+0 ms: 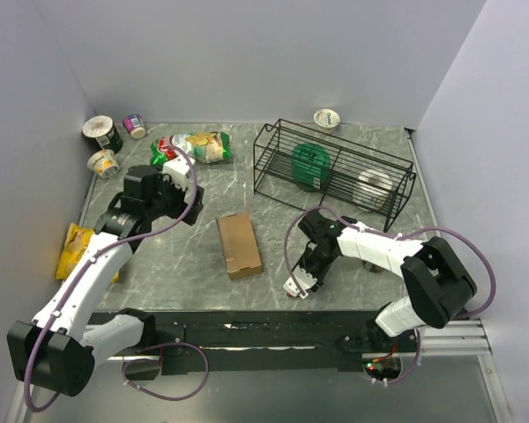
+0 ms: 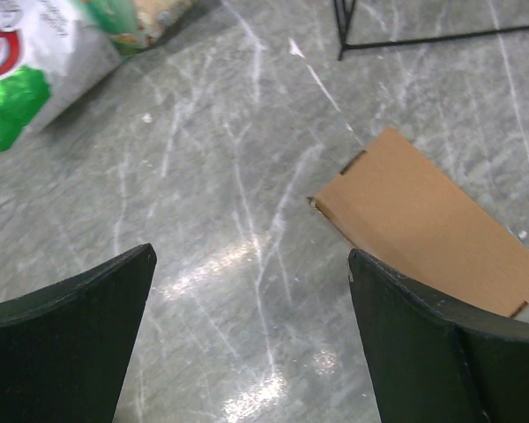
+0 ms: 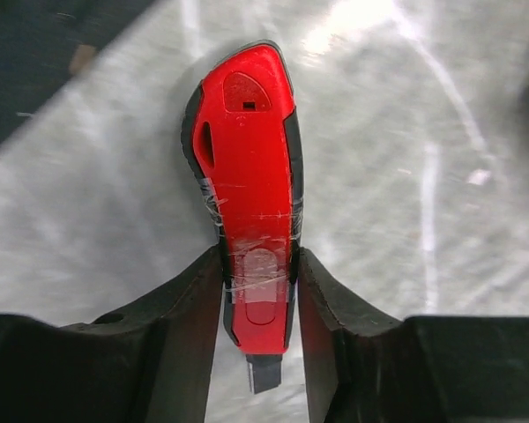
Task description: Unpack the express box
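Two grippers: right gripper (image 1: 300, 284) pinches red utility knife (image 3: 247, 176), lower centre; left gripper (image 2: 251, 256) spread wide over table (image 2: 203, 176); express box (image 1: 239, 244) closed, centre.

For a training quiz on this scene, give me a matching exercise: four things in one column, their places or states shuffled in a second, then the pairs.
1. express box
2. red knife
3. green round item
4. left gripper

A. inside the black wire basket
B. open, holding nothing
C. clamped in the right gripper
D. flat on the table, closed

Pairs: 1-D, 2-C, 3-A, 4-B
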